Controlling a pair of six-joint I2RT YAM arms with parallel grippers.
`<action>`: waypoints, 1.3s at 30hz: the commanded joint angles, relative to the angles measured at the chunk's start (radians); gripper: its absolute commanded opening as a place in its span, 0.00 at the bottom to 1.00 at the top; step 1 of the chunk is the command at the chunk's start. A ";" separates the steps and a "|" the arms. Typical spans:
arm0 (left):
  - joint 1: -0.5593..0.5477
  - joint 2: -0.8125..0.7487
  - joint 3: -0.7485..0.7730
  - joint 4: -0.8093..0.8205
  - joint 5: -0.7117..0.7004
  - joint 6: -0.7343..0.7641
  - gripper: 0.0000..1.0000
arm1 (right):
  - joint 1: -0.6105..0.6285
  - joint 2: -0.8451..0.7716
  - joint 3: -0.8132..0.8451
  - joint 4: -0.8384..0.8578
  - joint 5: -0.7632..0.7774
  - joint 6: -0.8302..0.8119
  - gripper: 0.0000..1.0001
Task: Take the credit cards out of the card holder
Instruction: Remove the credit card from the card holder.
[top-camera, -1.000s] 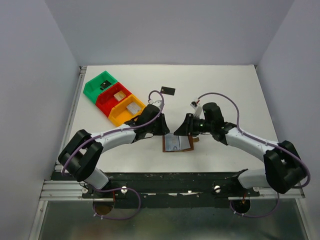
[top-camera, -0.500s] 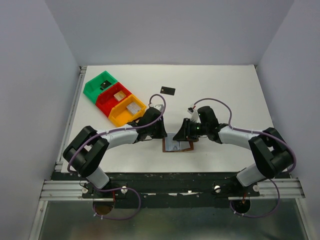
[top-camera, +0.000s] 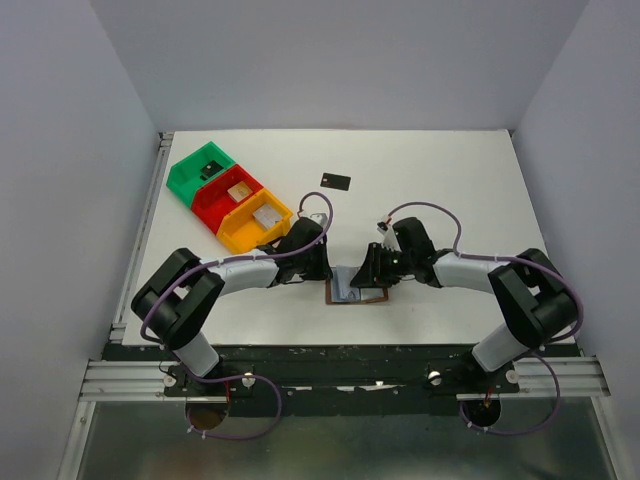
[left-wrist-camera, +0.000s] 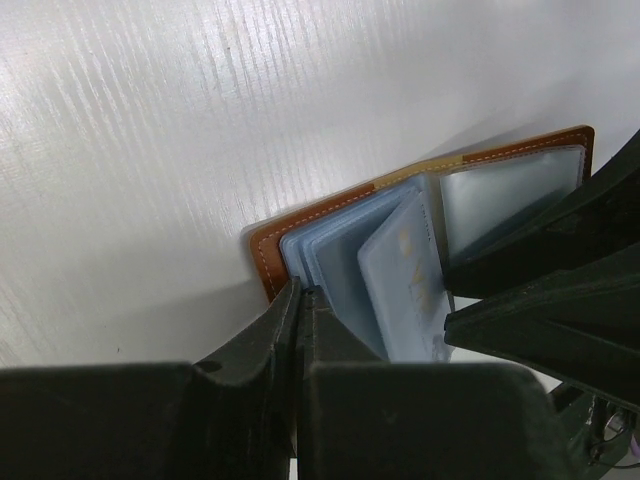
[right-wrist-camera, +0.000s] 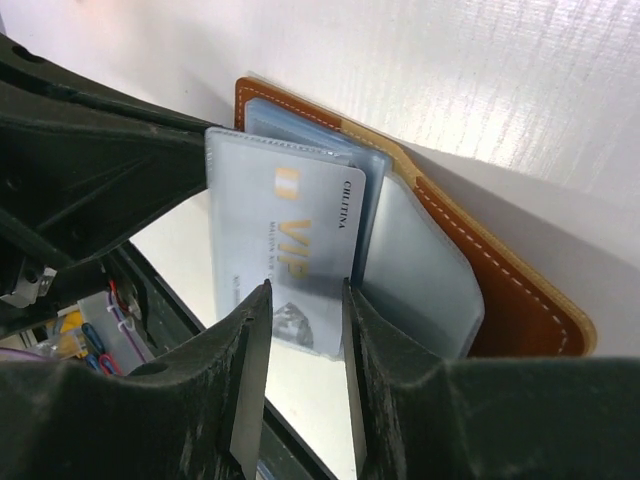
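**Desk:** The pincers first. How do they stand?

**Photographer:** Left pincer (left-wrist-camera: 298, 292), bottom centre of its own view: jaws together, only a bare slit between them. The tips touch the lower left corner of the holder (left-wrist-camera: 262, 250), where the brown rim meets a blue pocket. Whether a pocket leaf is caught in the slit cannot be told.

**Desk:** And the right?

**Photographer:** Right pincer (right-wrist-camera: 305, 290), bottom of its view: a narrow gap, fingers (right-wrist-camera: 240, 400) apart. The lower end of a silver card (right-wrist-camera: 285, 240) shows through the gap. Whether they touch it, I cannot tell.

**Desk:** The holder itself?

**Photographer:** It lies open on the white surface (top-camera: 450, 180), lower centre of the overhead view, between the two pincers. Brown leather with pale stitching outside, grey-blue clear pockets fanned inside. The silver card, lettered "VIP" in gold, stands tilted up from the other pockets.

**Desk:** Any card out?

**Photographer:** One black card (top-camera: 336, 181) lies flat at upper centre of the overhead view, well apart from the holder. Green, red and yellow bins (top-camera: 183, 185) sit at upper left.
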 joint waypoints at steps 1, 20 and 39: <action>0.001 0.021 -0.022 0.014 -0.001 -0.002 0.11 | -0.012 0.024 -0.014 -0.016 0.038 -0.032 0.42; -0.001 -0.021 -0.022 0.005 -0.027 -0.003 0.10 | -0.011 -0.046 0.004 -0.113 0.097 -0.079 0.47; -0.021 -0.001 0.008 0.051 0.039 0.017 0.10 | -0.011 0.003 -0.023 -0.007 0.031 -0.024 0.44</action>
